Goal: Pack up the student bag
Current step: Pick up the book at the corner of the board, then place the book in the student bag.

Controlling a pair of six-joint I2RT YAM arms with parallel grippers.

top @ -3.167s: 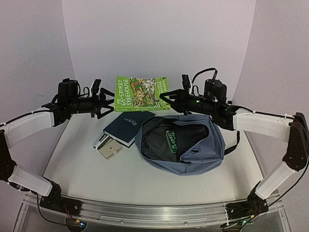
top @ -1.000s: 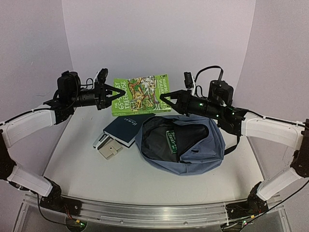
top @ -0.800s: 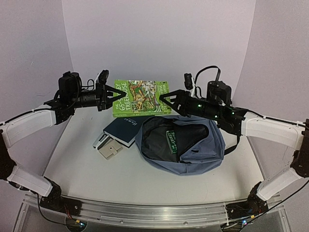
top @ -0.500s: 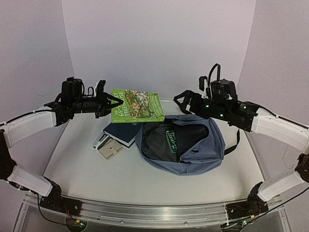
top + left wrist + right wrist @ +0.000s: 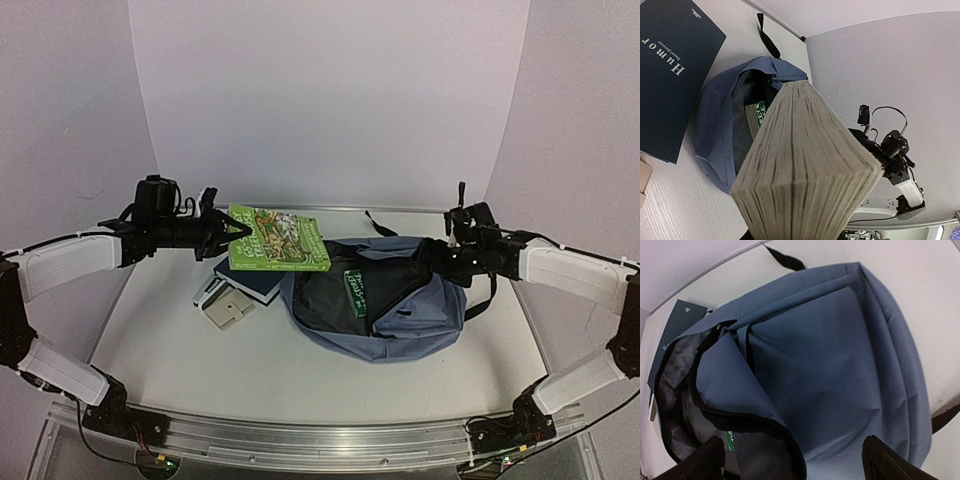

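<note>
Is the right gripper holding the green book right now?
No: only the left gripper grips the green book; the right gripper hangs open over the student bag.

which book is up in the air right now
The green Treehouse book, gripped by the left gripper; the navy Humor book lies flat on the table.

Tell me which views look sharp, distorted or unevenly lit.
Top external: soft even light, no glare; the near edge of the table bows. Left wrist: the book looms large and sharp, the scene tilted. Right wrist: the bag is sharp; the fingers at the bottom corners are dark, without detail.
</note>
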